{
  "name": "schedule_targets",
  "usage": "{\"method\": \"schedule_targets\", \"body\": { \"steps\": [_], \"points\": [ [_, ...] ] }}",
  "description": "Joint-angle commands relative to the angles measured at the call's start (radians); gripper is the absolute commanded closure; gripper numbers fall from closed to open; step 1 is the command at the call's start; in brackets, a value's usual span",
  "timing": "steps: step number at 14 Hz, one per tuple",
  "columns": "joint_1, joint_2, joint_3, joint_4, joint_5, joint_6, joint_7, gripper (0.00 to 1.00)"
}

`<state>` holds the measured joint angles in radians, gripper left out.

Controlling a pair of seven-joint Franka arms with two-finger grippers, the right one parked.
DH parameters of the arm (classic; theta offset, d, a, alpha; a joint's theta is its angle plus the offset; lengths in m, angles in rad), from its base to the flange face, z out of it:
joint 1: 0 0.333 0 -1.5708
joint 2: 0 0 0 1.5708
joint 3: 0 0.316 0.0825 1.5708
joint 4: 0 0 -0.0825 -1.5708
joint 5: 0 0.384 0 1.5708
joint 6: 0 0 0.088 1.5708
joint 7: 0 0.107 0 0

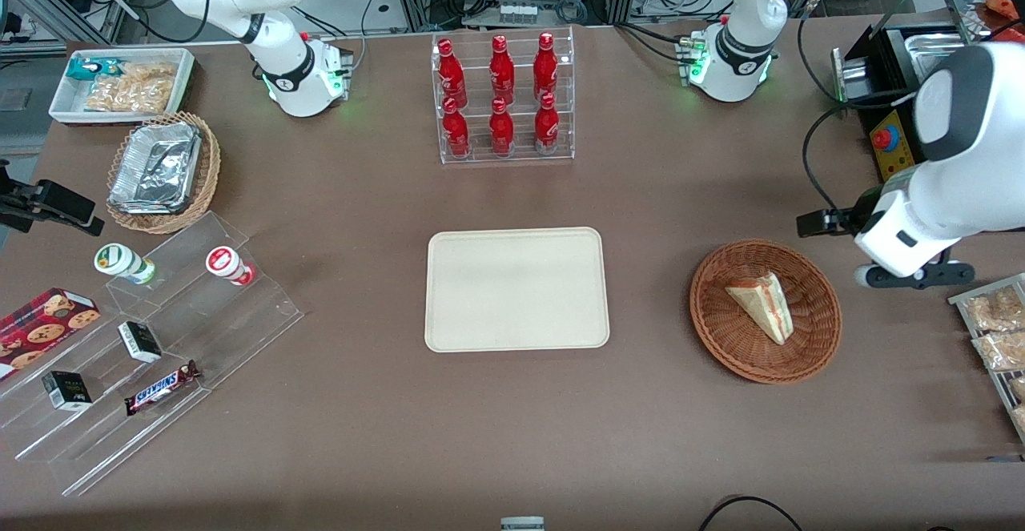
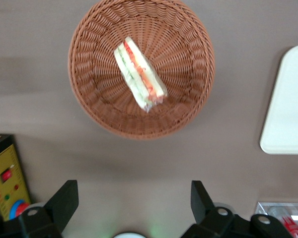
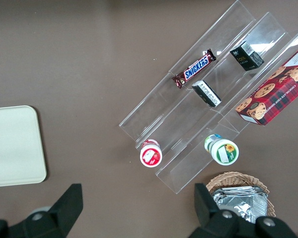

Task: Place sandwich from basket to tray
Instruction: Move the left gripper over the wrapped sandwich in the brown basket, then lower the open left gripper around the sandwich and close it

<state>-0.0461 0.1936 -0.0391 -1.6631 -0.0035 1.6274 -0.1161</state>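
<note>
Brown table [image 1: 360,435] carries the basket [image 1: 817,331] holding the sandwich [image 1: 762,305], with the wide-open, empty claw [image 2: 134,206] hovering above the table at the basket's two o'clock.

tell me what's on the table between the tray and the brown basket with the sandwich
Nothing: in the front view only bare brown tabletop separates the tray from the basket holding the sandwich. The open gripper hangs above the table beside the basket.
</note>
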Motion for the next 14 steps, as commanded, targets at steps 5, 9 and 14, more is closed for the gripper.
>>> {"method": "schedule_targets", "body": {
  "steps": [5,9,14],
  "points": [
    [-0.003,-0.014,0.005,-0.314,0.004,0.441,-0.010,0.00],
    [-0.003,0.030,0.007,-0.356,0.004,0.563,-0.212,0.00],
    [-0.005,0.079,0.007,-0.365,0.002,0.652,-0.569,0.00]
  ]
}}
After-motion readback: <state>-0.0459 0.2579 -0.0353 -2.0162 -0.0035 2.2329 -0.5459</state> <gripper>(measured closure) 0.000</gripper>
